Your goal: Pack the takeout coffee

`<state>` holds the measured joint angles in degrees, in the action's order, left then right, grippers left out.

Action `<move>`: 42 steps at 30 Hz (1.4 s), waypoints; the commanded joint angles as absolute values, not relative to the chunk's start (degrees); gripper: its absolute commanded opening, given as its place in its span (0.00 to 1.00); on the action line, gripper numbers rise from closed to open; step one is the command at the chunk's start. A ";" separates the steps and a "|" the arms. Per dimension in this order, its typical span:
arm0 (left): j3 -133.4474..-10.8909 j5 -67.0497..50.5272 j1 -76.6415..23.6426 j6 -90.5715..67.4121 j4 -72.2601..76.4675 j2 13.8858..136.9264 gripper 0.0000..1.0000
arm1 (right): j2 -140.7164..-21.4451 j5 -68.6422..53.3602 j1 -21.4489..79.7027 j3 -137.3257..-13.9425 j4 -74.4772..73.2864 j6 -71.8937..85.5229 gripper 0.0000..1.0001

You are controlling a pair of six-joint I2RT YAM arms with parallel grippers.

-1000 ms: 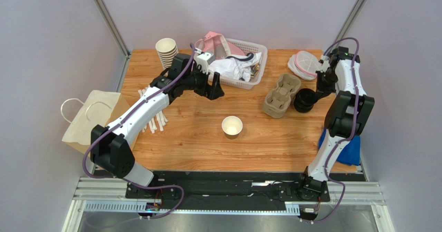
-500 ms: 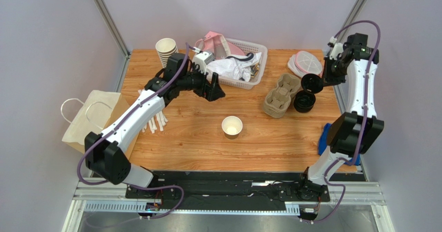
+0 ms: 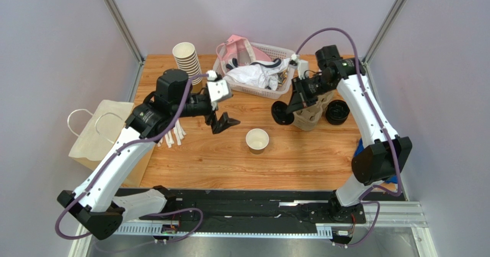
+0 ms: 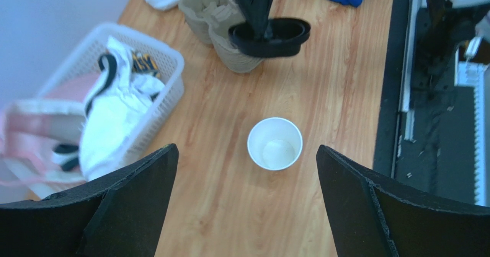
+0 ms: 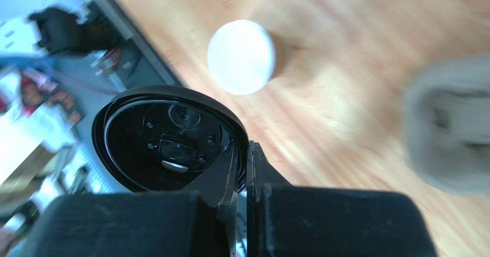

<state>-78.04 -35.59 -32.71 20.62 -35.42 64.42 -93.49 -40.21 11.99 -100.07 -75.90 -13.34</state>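
Observation:
No lidded cup shows. A single open kraft-brown paper cup (image 3: 257,140) stands mid-table, white inside; it also shows in the left wrist view (image 4: 275,143) and the right wrist view (image 5: 241,56). My right gripper (image 3: 290,105) (image 5: 247,148) is shut on the rim of a loose black lid (image 3: 282,112) (image 4: 269,36) (image 5: 167,139), held on edge above the table, behind and right of the cup. My left gripper (image 3: 223,122) (image 4: 245,154) is open and empty, just left of the cup and above the table.
A stack of lidless brown cups (image 3: 185,57) stands at the back left. A white basket (image 3: 287,53) of cloth items is at the back. A pulp cup carrier (image 3: 307,118), more black lids (image 3: 337,112), white sticks (image 3: 172,133) and a paper bag (image 3: 98,133) lie around.
My right arm has swung left from the table's right edge, carrying the black lid toward the cup. My left gripper has moved from the basket up and toward the cup.

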 commanded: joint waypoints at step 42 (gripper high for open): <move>-71.27 -29.08 -57.22 26.48 -40.95 63.02 0.00 | -90.18 -51.50 22.34 -102.72 -84.02 -17.93 0.73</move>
<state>-67.20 -25.41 -58.02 39.77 -37.56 63.33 -94.63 -51.57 30.68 -95.79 -77.95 -17.78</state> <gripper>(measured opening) 0.326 0.655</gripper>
